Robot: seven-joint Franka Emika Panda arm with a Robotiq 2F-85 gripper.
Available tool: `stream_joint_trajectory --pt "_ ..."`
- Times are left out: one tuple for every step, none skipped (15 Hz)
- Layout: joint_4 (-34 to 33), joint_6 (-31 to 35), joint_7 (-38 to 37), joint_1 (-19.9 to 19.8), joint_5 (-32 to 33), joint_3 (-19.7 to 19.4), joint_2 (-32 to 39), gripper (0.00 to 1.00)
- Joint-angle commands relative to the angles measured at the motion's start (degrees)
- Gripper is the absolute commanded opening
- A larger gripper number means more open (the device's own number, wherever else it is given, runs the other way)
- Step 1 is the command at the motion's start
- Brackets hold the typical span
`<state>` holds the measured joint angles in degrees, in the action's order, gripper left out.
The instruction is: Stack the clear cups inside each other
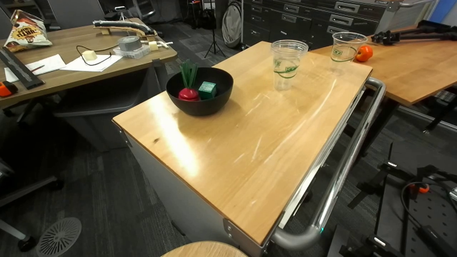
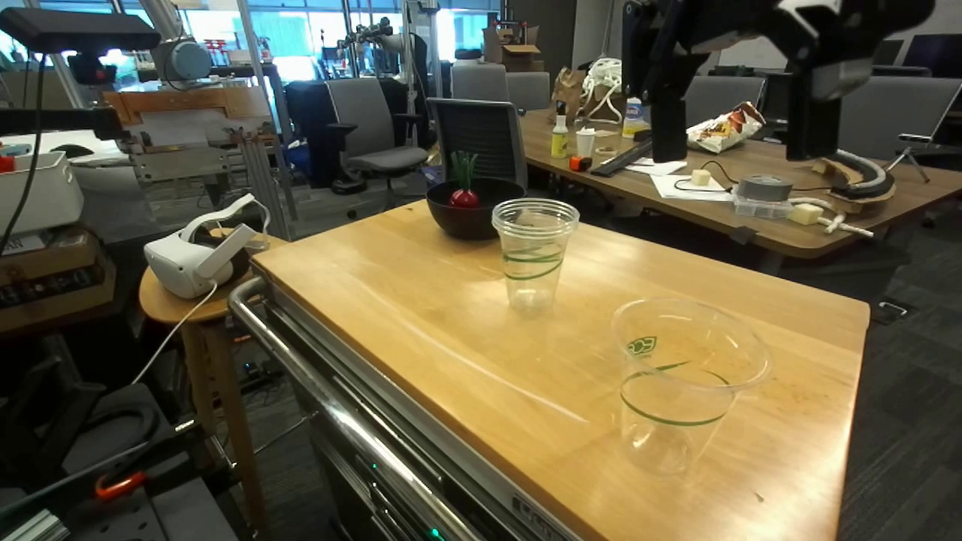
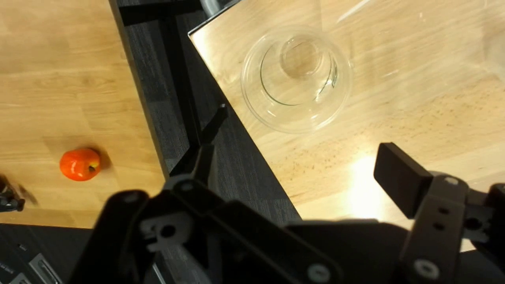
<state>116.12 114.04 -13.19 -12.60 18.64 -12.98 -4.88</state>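
Note:
A single clear cup (image 1: 344, 53) stands upright near the corner of the wooden cart top (image 1: 228, 153). It shows large in an exterior view (image 2: 676, 406) and from above in the wrist view (image 3: 298, 94). A nested stack of clear cups (image 1: 285, 67) stands upright nearer the middle, with rims close together at its top; it also shows in an exterior view (image 2: 533, 263). My gripper (image 2: 742, 135) is open and empty, held high above the cart top. In the wrist view my gripper's fingers (image 3: 303, 173) are wide apart, and the single cup lies beyond them, untouched.
A black bowl (image 1: 217, 100) with a red radish (image 1: 188, 94) and a green cube (image 1: 207, 90) stands at the cart's far end from the single cup. A metal handle rail (image 2: 331, 406) runs along one side. A neighbouring table holds an orange-red fruit (image 3: 81, 165).

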Motion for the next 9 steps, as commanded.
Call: stream_joint_trajectory --pt "0.6 1.6 2.1 -0.2 -2.7 0.0 0.0 1.0" --pt "0.2 1.0 3.8 -0.1 -5.8 -0.2 0.7 1.0" --pt "-0.2 0.3 6.4 0.1 -9.4 -0.3 1.5 1.0" --pt "-0.3 -0.1 8.2 0.2 -11.8 -0.3 2.1 1.0" --pt "-0.6 -0.7 9.2 0.2 -13.3 -0.1 2.9 1.0" --pt "-0.8 -0.9 9.7 0.3 -14.2 0.1 3.5 1.0" --pt "-0.9 -0.9 9.1 0.2 -14.2 0.2 4.2 1.0" --pt "-0.9 -0.1 6.8 0.3 -12.3 0.5 5.1 1.0" --pt "-0.7 0.6 5.9 0.3 -11.1 0.6 5.6 1.0"
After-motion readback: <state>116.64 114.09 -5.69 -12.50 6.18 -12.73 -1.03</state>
